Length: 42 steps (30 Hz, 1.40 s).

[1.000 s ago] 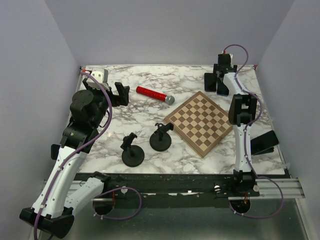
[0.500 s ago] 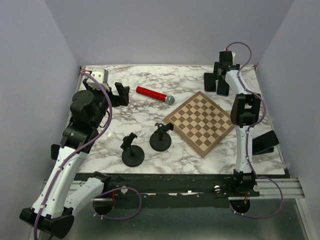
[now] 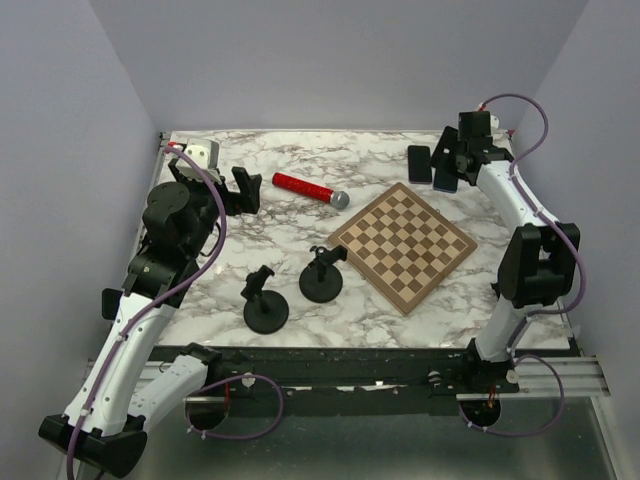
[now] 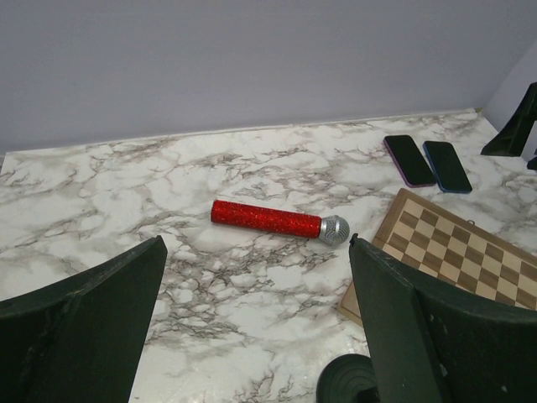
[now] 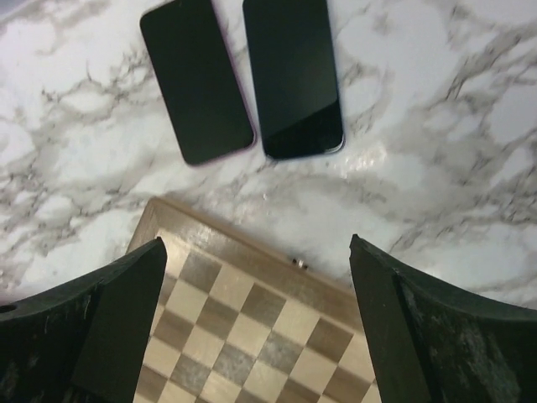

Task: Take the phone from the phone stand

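Two glossy rectangular phones (image 5: 197, 80) lie flat on the veined marble table (image 5: 470, 109).

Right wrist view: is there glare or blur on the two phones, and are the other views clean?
Right wrist view: purple-edged phone and blue-edged phone sharp, faint sheen low on the latter; the right gripper's fingers dark and soft. Left wrist view: red microphone crisp, left gripper's fingers blurred. Top external view: even light, soft shadows.
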Each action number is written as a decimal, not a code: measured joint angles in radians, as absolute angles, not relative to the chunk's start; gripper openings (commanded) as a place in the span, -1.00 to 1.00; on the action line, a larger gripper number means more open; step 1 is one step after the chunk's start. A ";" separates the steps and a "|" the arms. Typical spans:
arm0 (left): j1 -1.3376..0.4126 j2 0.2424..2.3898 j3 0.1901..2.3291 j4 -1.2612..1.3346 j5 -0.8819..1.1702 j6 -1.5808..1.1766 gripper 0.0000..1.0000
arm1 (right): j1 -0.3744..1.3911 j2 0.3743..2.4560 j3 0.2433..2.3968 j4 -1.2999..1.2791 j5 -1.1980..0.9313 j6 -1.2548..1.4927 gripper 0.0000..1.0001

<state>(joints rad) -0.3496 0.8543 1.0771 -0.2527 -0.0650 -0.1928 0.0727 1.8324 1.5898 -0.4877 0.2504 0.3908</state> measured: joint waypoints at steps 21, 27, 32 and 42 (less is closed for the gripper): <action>-0.376 0.853 1.076 -0.256 -0.048 -0.210 0.96 | 0.095 1.328 1.235 -0.650 0.513 0.793 1.00; -0.389 0.847 1.076 -0.256 -0.048 -0.210 0.96 | 0.091 1.332 1.208 -0.877 0.731 1.074 1.00; -0.402 0.845 1.076 -0.256 -0.049 -0.208 0.96 | 0.082 1.354 1.204 -1.051 0.843 1.263 1.00; -0.415 0.844 1.076 -0.256 -0.049 -0.205 0.96 | -0.032 1.321 1.147 -1.142 0.931 1.340 1.00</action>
<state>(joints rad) -0.4152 0.8440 1.0763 -0.2558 -0.0494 -0.2054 -0.0319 1.3209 1.1465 -1.1419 0.9310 1.3399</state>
